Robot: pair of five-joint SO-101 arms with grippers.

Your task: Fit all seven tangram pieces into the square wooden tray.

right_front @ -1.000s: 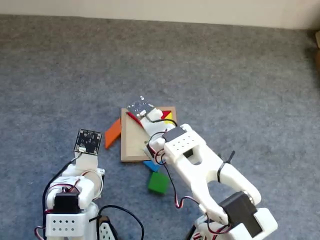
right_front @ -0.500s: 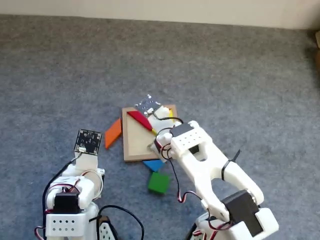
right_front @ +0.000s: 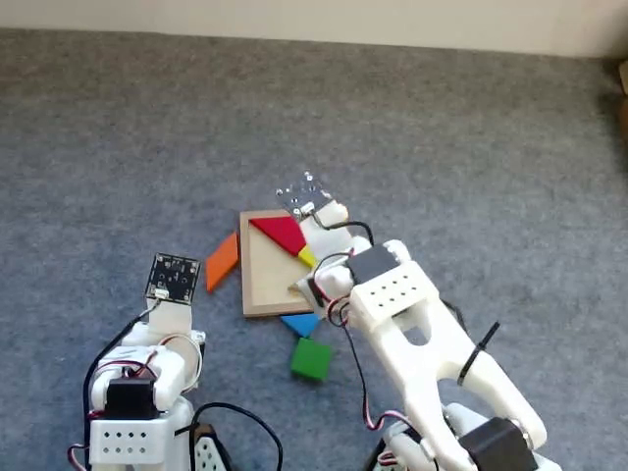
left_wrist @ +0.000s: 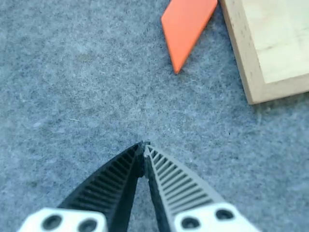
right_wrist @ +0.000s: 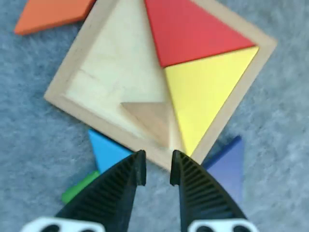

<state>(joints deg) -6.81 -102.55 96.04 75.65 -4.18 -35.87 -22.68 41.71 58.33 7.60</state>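
Presently, a square wooden tray (right_wrist: pixel 116 63) lay on the grey carpet (right_front: pixel 442 128) and held a red triangle (right_wrist: pixel 188 34), a yellow triangle (right_wrist: pixel 203 92) and a small plain-wood triangle (right_wrist: pixel 149 118).

Outside the tray lay an orange parallelogram (left_wrist: pixel 186 24), a light-blue triangle (right_wrist: pixel 108 150), a dark-blue piece (right_wrist: pixel 227 164) and a green block (right_front: pixel 311 358).

The right end effector (right_wrist: pixel 157 162) was slightly apart and empty over the tray's edge. The left end effector (left_wrist: pixel 145 145) had its tips together over the carpet.

Grey carpet (right_front: pixel 471 128) (pale wall (right_front: pixel 392 20) behind) covers everything.

the tray (left_wrist: pixel 246 58) is bare matt wood, the red triangle (right_wrist: pixel 188 29) smoothly painted, the carpet (left_wrist: pixel 72 96) rough and fibrous
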